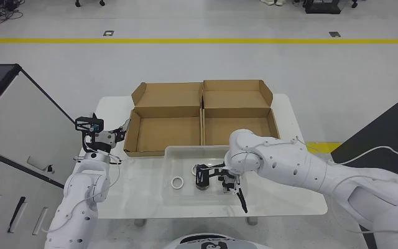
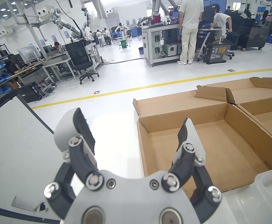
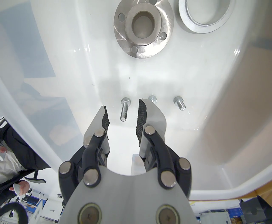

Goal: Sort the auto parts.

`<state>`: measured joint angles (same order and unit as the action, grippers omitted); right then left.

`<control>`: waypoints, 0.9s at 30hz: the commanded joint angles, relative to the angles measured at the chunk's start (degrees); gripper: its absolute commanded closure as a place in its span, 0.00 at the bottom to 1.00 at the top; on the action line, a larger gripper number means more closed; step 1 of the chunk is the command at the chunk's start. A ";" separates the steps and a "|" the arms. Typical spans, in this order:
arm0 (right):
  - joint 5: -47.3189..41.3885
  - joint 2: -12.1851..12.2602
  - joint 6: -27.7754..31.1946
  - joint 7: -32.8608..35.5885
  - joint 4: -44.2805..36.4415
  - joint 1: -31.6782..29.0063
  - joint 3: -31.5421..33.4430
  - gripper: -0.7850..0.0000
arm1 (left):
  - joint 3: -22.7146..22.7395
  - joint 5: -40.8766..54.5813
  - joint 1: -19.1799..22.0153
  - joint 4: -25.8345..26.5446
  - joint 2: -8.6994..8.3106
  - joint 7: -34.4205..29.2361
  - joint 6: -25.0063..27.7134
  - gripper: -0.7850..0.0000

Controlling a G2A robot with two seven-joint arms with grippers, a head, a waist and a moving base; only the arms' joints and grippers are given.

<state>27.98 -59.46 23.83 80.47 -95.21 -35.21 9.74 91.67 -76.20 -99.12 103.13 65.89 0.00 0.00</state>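
In the right wrist view, my right gripper (image 3: pixel 122 108) is open and low inside the white bin (image 3: pixel 214 118), its fingers either side of a steel bolt (image 3: pixel 125 104) lying on the bin floor without touching it. A second bolt (image 3: pixel 152 98) is partly hidden behind one finger, and a third bolt (image 3: pixel 179 102) lies beside it. Farther along the bin floor rest a metal flange (image 3: pixel 143 27) and a metal ring (image 3: pixel 205 14). My left gripper (image 2: pixel 131 118) is open and empty, hovering at the outer side of the left cardboard box (image 2: pixel 212 144).
Two open cardboard boxes (image 1: pixel 168 127) (image 1: pixel 239 121) stand side by side at the back of the table, just behind the white bin (image 1: pixel 186 155). A white ring (image 1: pixel 177 182) lies in the bin's left half. The left gripper (image 1: pixel 121 132) is beside the left box's outer wall.
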 commanded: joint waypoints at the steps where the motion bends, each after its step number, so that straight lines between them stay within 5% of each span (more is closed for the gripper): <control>1: 0.03 -0.21 -0.20 0.20 0.25 -0.09 0.00 0.60 | 0.00 0.00 0.00 0.00 0.00 0.00 0.00 0.00; 21: 0.17 -1.51 -1.36 1.37 2.54 -0.68 0.00 0.65 | 0.00 0.00 0.00 0.00 0.00 0.00 0.00 0.00; 23: 0.26 -1.66 -1.31 1.31 2.80 -0.72 0.00 0.70 | 0.00 0.00 0.00 0.00 0.00 0.00 0.00 0.00; 24: 0.18 -1.73 -1.32 1.33 3.00 -0.74 0.00 0.80 | 0.00 0.00 0.00 0.00 0.00 0.00 0.00 0.00; 25: 0.12 -1.80 -1.32 1.32 3.11 -0.72 0.00 1.00 | 0.00 0.00 0.00 0.00 0.00 0.00 0.00 0.00; 27: -0.08 -1.88 -1.29 1.29 3.36 -0.60 0.00 1.00 | 0.00 0.00 0.00 0.00 0.00 0.00 0.00 0.00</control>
<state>27.97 -61.33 22.53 81.77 -91.93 -35.89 9.74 91.67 -76.20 -99.12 103.13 65.89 0.00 0.00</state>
